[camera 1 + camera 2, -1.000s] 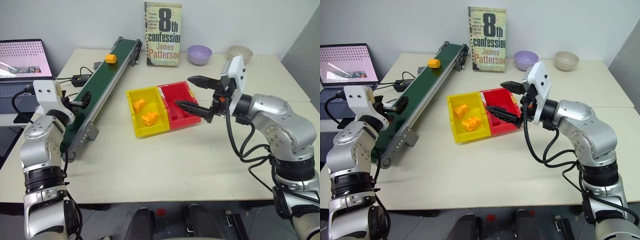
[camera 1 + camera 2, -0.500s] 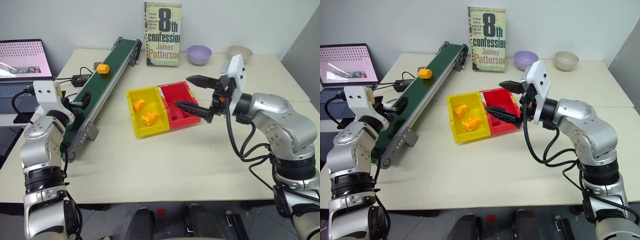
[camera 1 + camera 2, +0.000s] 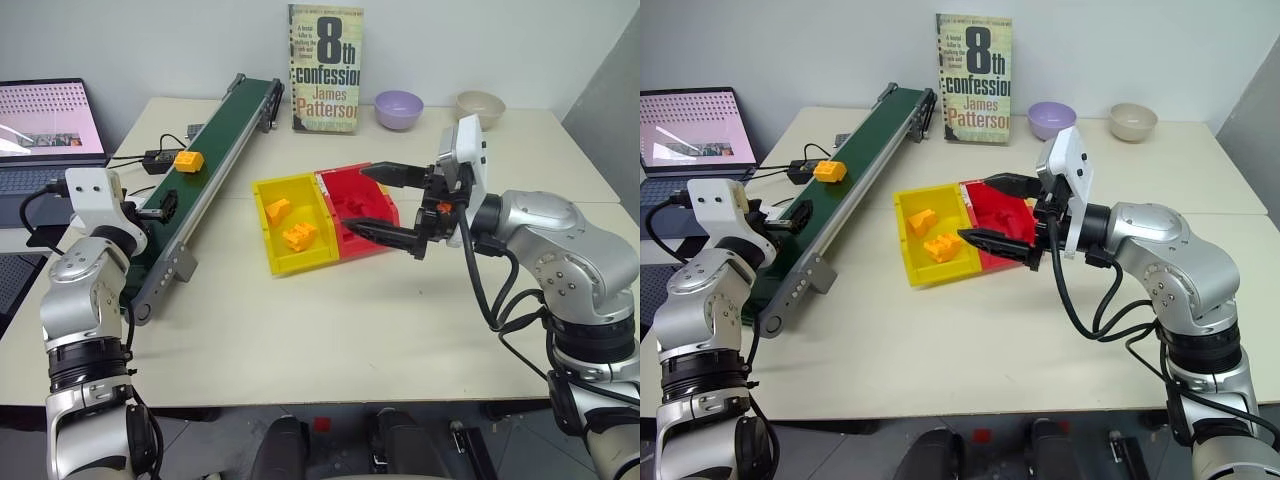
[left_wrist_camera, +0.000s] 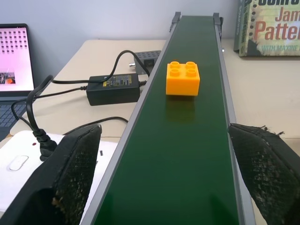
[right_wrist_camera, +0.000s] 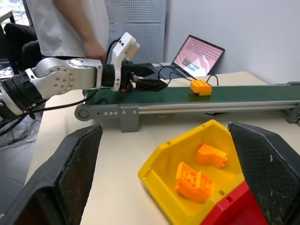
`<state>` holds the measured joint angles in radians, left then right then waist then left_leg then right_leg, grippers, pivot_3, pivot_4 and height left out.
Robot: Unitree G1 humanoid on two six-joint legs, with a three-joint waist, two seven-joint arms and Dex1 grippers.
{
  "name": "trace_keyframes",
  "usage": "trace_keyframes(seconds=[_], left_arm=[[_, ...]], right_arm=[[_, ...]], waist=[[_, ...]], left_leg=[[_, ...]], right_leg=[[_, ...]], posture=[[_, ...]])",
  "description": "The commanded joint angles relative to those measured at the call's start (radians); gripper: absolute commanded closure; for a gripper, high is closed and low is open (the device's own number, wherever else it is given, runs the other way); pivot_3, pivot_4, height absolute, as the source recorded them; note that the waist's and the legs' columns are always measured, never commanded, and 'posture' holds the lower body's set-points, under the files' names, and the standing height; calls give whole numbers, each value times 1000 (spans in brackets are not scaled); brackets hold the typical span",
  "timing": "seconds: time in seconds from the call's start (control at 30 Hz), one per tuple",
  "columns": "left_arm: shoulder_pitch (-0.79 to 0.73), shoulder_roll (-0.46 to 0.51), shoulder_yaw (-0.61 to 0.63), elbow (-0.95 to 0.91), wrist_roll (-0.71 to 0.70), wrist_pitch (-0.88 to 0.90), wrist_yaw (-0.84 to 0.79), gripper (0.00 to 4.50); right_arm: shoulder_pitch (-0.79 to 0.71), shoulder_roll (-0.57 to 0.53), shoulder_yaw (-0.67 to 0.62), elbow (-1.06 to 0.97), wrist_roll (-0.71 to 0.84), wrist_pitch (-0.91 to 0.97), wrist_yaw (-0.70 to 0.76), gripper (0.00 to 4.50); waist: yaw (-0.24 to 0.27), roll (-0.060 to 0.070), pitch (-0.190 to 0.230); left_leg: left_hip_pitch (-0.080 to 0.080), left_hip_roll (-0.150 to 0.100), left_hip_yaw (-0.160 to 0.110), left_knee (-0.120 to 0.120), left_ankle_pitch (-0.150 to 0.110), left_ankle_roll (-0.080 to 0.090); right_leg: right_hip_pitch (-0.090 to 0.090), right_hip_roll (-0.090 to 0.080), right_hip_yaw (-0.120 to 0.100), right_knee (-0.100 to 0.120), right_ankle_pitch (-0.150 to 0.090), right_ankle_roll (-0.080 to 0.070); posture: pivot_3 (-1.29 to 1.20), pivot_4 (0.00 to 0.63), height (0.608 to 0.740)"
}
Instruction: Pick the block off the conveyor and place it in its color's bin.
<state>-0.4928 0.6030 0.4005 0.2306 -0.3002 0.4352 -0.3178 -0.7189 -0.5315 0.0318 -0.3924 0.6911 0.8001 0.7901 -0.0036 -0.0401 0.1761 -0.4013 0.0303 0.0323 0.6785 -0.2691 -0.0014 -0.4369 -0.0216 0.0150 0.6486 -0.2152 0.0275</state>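
While the block (image 3: 186, 161) sits on the dark green belt of the conveyor (image 3: 205, 170), nothing grips it; it rides about midway along the belt, studs up, with bare belt all round it; a black power brick (image 4: 112, 88) lies on the table just off the belt's outer rail.

Left gripper (image 4: 168, 176) waits at the near end of the conveyor, fingers spread wide apart, one black pad to each side, empty; it points level along the belt, so the block lies straight ahead on its own line, up-belt, with a stretch of belt between; the block is a square two-by-two, one face toward the fingers.

Right gripper (image 3: 392, 204) hovers over the red bin (image 3: 360, 205), fingers likewise apart and empty, pointing across toward the conveyor; both bins and a strip of table separate it from the block; well apart.

Judgement: the left arm is plainly the nearer and the better aligned; the pick looks to be the step in hand, not yet made; the block should come between the open fingers if the gap along the belt closes, with a squeeze across two opposite sides.

The bin (image 3: 269, 224), bright yellow, stands joined to the red one on the table right of the conveyor; two yellow-orange pieces (image 3: 299, 236) already lie inside; room remains; from the pick point it lies across the rail and toward the robot's right.
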Motion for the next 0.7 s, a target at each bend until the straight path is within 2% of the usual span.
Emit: trace_keyframes(seconds=[0.03,0.6,0.7], left_arm=[[9,24,17,-48,-8,20,1,29],[-15,31,-22,-9,19,30,-28,29],[-5,36,-21,-27,18,57,-22,450]], right_arm=[[-10,-11,-18,-36,31,4,13,0],[2,-26,-27,-46,33,8,3,0],[5,-29,-32,-48,36,9,-2,0]], waist=[[0,0,0],[0,0,0],[0,0,0]], left_leg=[[0,0,0,0,0,0],[0,0,0,0,0,0],[0,0,0,0,0,0]], right_leg=[[0,0,0,0,0,0],[0,0,0,0,0,0],[0,0,0,0,0,0]], posture=[[0,150,740],[0,150,740],[0,150,740]])
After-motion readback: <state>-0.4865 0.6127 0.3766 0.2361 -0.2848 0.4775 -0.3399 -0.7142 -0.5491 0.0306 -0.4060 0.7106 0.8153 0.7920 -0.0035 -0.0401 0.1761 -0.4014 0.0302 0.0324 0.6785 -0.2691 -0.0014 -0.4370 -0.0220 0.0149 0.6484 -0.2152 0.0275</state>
